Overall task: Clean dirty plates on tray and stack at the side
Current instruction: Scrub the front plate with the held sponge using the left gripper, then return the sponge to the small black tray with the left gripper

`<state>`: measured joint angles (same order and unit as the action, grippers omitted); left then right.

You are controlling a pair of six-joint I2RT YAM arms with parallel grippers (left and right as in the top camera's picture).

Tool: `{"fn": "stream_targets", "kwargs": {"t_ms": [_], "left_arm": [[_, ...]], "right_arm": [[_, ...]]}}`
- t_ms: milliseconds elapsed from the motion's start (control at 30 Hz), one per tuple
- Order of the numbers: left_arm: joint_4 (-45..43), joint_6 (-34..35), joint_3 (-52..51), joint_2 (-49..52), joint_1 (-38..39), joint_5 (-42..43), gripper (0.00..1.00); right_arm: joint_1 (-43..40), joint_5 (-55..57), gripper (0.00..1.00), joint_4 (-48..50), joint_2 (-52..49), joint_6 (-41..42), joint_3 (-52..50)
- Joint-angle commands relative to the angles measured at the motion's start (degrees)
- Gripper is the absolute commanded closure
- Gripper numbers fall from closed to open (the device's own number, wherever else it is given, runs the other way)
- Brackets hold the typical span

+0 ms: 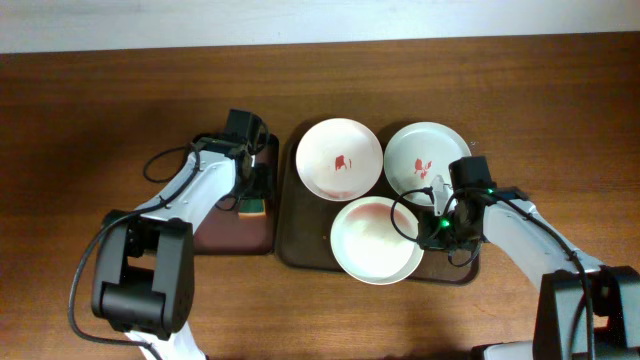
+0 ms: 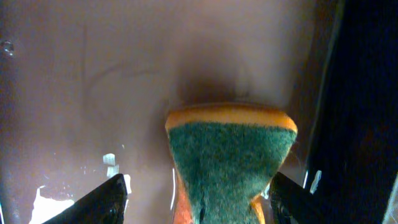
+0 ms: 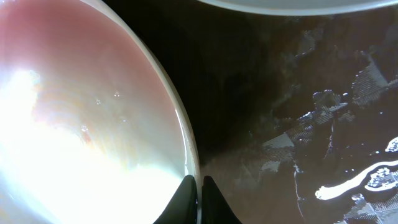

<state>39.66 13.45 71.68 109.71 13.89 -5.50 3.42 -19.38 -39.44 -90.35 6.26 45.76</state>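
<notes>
Three white plates lie on the brown tray point(image 1: 300, 228). The back left plate point(image 1: 340, 158) and the back right plate point(image 1: 424, 158) each bear a small red smear. The front plate point(image 1: 375, 240) has a pale pink film. My right gripper point(image 1: 428, 222) is shut on the right rim of that front plate, as the right wrist view shows: gripper point(image 3: 199, 193), plate point(image 3: 93, 124). My left gripper point(image 1: 252, 188) is open around a green and orange sponge point(image 1: 253, 207). In the left wrist view the sponge point(image 2: 230, 155) lies between the spread fingers point(image 2: 199, 199).
The sponge rests on a smaller dark tray point(image 1: 235, 235), left of the brown tray; its wet surface fills the left wrist view point(image 2: 93, 74). The wet brown tray point(image 3: 280, 124) and the edge of another plate point(image 3: 298, 5) show in the right wrist view. Bare wooden table point(image 1: 100, 120) surrounds both trays.
</notes>
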Motion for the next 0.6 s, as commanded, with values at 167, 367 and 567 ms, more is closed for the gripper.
{"fn": "stream_targets", "kwargs": {"t_ms": [167, 367, 567], "left_arm": [[-6.7, -0.3, 0.4, 4.0, -0.3, -1.4, 1.00], [3.3, -0.3, 2.0, 3.1, -0.9, 1.6, 0.25], [2.6, -0.3, 2.1, 3.1, -1.0, 1.7, 1.00]], "right_arm": [[0.4, 0.5, 0.93, -0.4, -0.3, 0.2, 0.8], [0.4, 0.5, 0.93, -0.4, -0.3, 0.2, 0.8], [0.4, 0.5, 0.94, -0.5, -0.3, 0.2, 0.8]]}}
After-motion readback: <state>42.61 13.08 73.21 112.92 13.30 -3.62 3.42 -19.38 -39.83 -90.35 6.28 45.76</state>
